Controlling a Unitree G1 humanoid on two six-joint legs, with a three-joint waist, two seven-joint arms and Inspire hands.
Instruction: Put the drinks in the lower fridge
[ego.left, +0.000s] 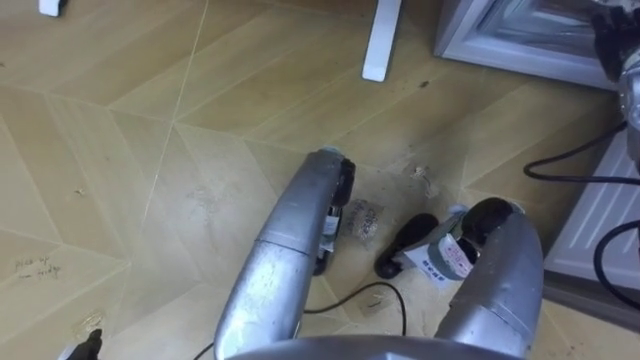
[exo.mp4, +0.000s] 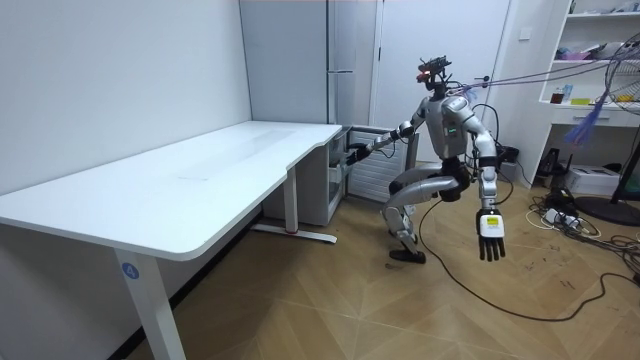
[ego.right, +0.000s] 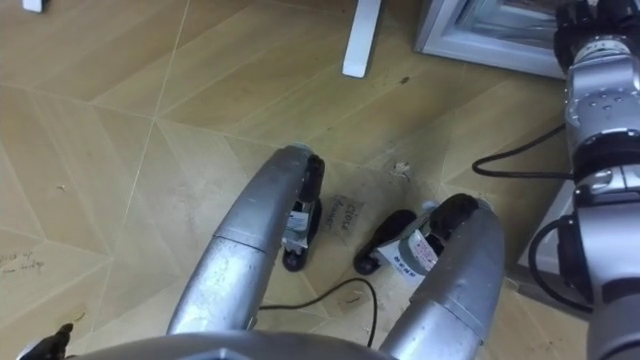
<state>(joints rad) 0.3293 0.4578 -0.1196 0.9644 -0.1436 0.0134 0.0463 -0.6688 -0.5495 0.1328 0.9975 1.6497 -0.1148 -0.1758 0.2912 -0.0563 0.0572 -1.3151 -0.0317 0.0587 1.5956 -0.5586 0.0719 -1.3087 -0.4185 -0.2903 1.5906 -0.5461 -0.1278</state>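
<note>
Closest to the head cam, under the bent knees, you've got the floor (ego.left: 120, 130): pale wood laid herringbone, matt, w/ a few scuffs. At the top of both eye views there's a flat white bench foot (ego.left: 381, 40). To its right is the lower fridge (ego.left: 500, 35), seen as a smooth, stepped white-grey frame. By the right knee sits a ribbed white panel (ego.left: 600, 215). The right arm runs up the right edge toward that frame. The right eye view gives you far more of it, in silver and black segments, than the left eye view does.

The room view adds what the eyes miss: the robot is crouched, knees bent, off the end of the bench (exo.mp4: 200, 185), facing the fridge. There the right hand (exo.mp4: 354, 152) is stretched out at the fridge front; can't tell how its fingers sit. The left hand (exo.mp4: 490, 235) hangs low at its side, well apart from the fridge, w/ fingers straight, pointing down, holding nothing. The bench top is broad, white and smooth w/ rounded corners. Can't tell where the drinks are.
</note>
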